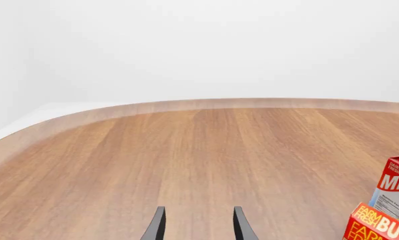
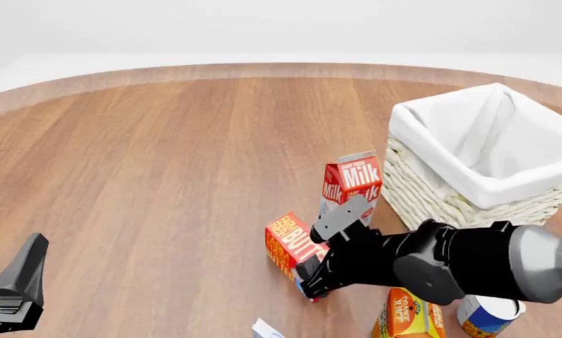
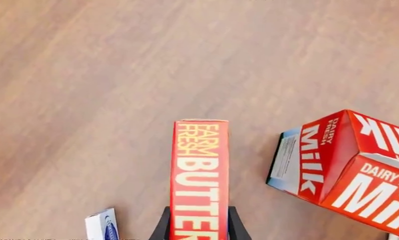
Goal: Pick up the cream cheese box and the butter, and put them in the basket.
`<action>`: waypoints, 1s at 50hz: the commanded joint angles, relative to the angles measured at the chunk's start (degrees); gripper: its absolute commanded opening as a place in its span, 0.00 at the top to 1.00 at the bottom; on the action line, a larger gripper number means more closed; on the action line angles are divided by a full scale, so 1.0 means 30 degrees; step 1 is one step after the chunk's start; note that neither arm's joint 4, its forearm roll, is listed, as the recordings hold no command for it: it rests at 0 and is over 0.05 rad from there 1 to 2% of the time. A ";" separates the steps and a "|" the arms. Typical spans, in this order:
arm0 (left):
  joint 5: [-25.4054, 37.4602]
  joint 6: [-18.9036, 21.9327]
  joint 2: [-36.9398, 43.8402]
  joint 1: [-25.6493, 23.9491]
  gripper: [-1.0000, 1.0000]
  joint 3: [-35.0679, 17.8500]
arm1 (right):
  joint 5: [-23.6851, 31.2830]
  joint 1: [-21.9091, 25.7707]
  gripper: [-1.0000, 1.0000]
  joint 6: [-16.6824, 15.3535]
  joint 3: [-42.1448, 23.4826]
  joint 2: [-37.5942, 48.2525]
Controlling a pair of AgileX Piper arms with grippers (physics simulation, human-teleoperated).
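Note:
The butter [image 2: 286,243], a red-orange box with yellow lettering, stands near the table's front, just left of the milk carton [image 2: 353,183]. My right gripper [image 2: 311,280] straddles its near end. In the right wrist view the fingers [image 3: 163,226] press against both long sides of the butter [image 3: 199,175], so the gripper is shut on it. A white and pale blue corner of the cream cheese box [image 2: 265,329] shows at the bottom edge, and again as the cream cheese box [image 3: 101,225] left of the fingers. The basket [image 2: 422,186] stands at the right. My left gripper [image 1: 198,227] is open and holds nothing, far left of the butter [image 1: 379,225].
An orange juice carton [image 2: 408,315] and a blue and white can [image 2: 484,315] sit at the front right, under my right arm. The milk carton [image 3: 346,165] stands close beside the butter. Bare wooden table [image 2: 149,155] stretches to the left and back.

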 commanded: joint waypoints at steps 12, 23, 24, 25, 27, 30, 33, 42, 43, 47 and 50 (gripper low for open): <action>0.0000 0.0000 0.0000 0.0000 0.00 0.0000 | 0.0826 0.0586 1.00 -0.0326 -0.0137 -0.0809; 0.0000 0.0000 0.0000 0.0000 0.00 0.0000 | 0.2933 0.0952 1.00 -0.0860 -0.1312 -0.2801; 0.0000 0.0000 0.0000 0.0000 0.00 0.0000 | 0.3072 0.0954 1.00 -0.0949 -0.1401 -0.2968; 0.0000 0.0000 0.0000 0.0000 0.00 0.0000 | 0.3185 0.0982 1.00 -0.1021 -0.1463 -0.3122; 0.0000 0.0000 0.0000 0.0000 0.00 0.0000 | 0.3445 0.1001 1.00 -0.1048 -0.1578 -0.3364; 0.0000 0.0000 0.0000 0.0000 0.00 0.0000 | 0.3722 0.1087 1.00 -0.1175 -0.1671 -0.3750; 0.0000 0.0000 0.0000 0.0000 0.00 0.0000 | 0.4132 0.1247 1.00 -0.1271 -0.1960 -0.4268; 0.0000 0.0000 0.0000 0.0000 0.00 0.0000 | 0.5565 0.1679 1.00 -0.1687 -0.3230 -0.6280; 0.0000 0.0000 0.0000 0.0000 0.00 0.0000 | 0.5884 0.1839 1.00 -0.1577 -0.3535 -0.6529; 0.0000 0.0000 0.0000 0.0000 0.00 0.0000 | 0.6270 0.2080 1.00 -0.2010 -0.3839 -0.7246; 0.0000 0.0000 0.0000 0.0000 0.00 0.0000 | 0.6495 0.1932 1.00 -0.2018 -0.4004 -0.7663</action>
